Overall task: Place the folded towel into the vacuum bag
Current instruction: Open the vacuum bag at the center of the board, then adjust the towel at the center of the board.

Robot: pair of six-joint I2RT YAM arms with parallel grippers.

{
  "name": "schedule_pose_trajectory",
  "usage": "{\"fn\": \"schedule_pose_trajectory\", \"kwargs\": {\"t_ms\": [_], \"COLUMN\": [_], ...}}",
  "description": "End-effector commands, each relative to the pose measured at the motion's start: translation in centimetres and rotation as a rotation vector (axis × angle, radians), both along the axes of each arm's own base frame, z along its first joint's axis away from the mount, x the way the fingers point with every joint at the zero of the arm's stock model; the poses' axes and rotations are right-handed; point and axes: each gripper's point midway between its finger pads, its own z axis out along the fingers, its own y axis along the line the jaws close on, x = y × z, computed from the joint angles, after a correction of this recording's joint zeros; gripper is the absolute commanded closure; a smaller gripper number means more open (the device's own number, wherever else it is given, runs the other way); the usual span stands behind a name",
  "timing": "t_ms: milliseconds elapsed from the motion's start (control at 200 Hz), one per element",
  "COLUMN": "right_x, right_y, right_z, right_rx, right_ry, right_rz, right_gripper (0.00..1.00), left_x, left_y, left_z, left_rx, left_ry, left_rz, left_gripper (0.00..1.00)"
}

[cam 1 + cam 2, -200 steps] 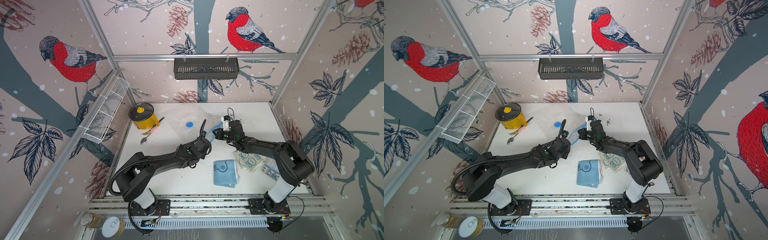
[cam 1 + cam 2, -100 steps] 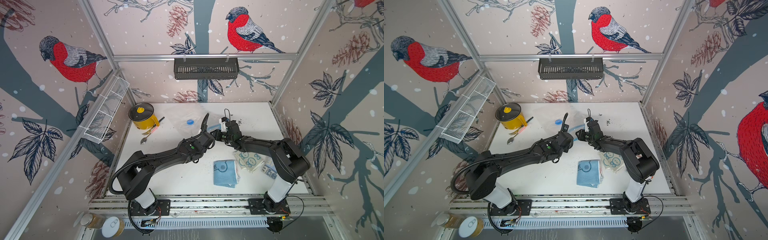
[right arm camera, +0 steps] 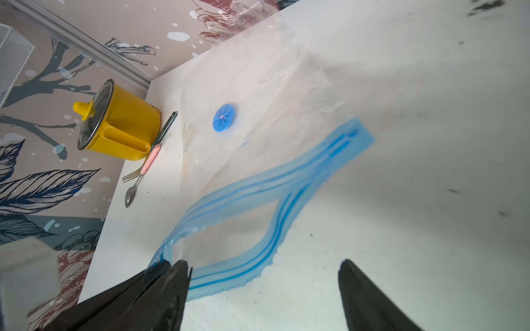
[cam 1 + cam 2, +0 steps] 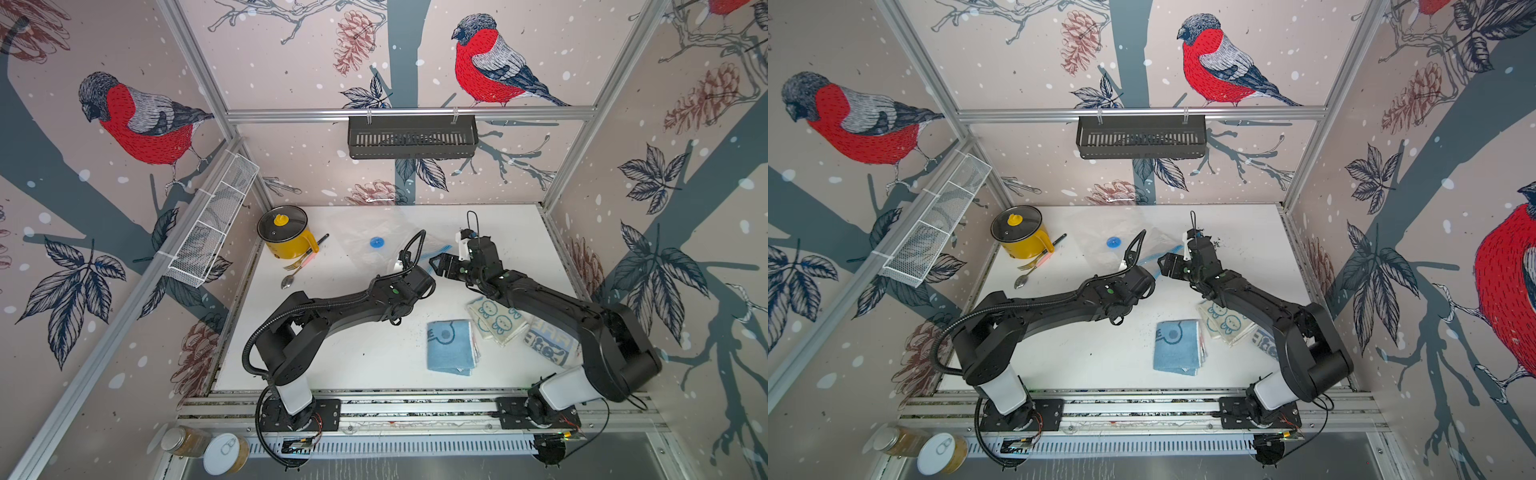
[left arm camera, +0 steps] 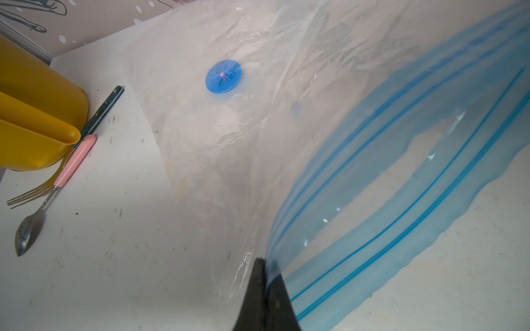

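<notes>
So the right gripper [image 3: 265,265] lets go. A second ago it was closed down small right at the blue zip strip [image 3: 258,183]; now its jaws stand wide apart with nothing between them, hanging just off the strip.

The left gripper [image 5: 262,262] has shifted a little but stayed shut. It's clamped tight on the upper lip of the strip and holds that edge up off the table [image 4: 353,353]. In the right wrist view the two lips of the vacuum bag [image 5: 229,143] are parted into a loop, so the mouth is open. The rest of the bag lies flat toward the back of the table, with the round blue valve [image 4: 376,242] on top.

The blue folded towel [image 4: 451,347] is on the table near the front, well apart from the bag. Nothing is touching it. Two printed cloths [image 4: 494,318] lie just beside it, under the right arm.

My read is that the opening step is done and the right arm is free to fetch the towel. I'm a bit worried about the slippery plastic sagging with only one pinch holding it.
</notes>
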Motion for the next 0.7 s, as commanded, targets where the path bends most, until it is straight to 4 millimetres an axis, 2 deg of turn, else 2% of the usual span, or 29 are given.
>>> {"fn": "schedule_pose_trajectory", "kwargs": {"t_ms": [0, 160, 230, 260, 365, 450, 470, 550, 610, 625, 695], "right_x": [-1.4, -2.6, -3.2, -3.5, -4.7, -5.7, -5.9, -7.1, -7.8, -8.1, -8.5], "right_y": [-3.4, -9.0, -11.3, -12.2, -14.8, -16.0, -16.2, -16.9, -17.1, -17.1, -17.0], "right_z": [-1.0, -1.6, -3.0, -2.7, -4.2, -5.2, -5.5, -6.5, -7.1, -7.8, -8.9], "right_rx": [-0.075, -0.089, -0.11, -0.114, -0.165, -0.198, -0.202, -0.232, -0.238, -0.249, -0.254], "right_ry": [0.06, 0.135, 0.197, 0.196, 0.282, 0.347, 0.361, 0.427, 0.461, 0.491, 0.534], "right_rz": [-0.059, -0.217, -0.288, -0.314, -0.391, -0.431, -0.434, -0.47, -0.478, -0.477, -0.47], "right_gripper": [0.12, 0.03, 0.03, 0.03, 0.03, 0.03, 0.03, 0.03, 0.01, 0.01, 0.01], "left_x": [0.2, 0.2, 0.1, 0.0, -0.4, -0.4, -0.8, -0.9, -0.9, -0.9, -0.9], "left_y": [0.4, 0.7, 0.5, 0.3, -0.7, -1.4, -1.0, -1.0, -0.9, -0.8, -0.7], "left_z": [-0.2, -0.6, -0.7, -0.8, -1.1, -0.8, -1.5, -1.6, -1.5, -1.6, -1.6], "left_rx": [0.003, 0.009, -0.012, -0.02, -0.081, -0.134, -0.127, -0.145, -0.156, -0.155, -0.161], "left_ry": [-0.007, -0.013, -0.012, -0.011, -0.001, -0.008, 0.003, -0.002, -0.012, -0.013, -0.022], "left_rz": [0.043, 0.048, 0.03, 0.018, -0.04, -0.056, -0.056, -0.054, -0.045, -0.042, -0.034], "left_gripper": [1.0, 1.0, 1.0, 1.0, 1.0, 1.0, 1.0, 1.0, 1.0, 1.0, 1.0]}}
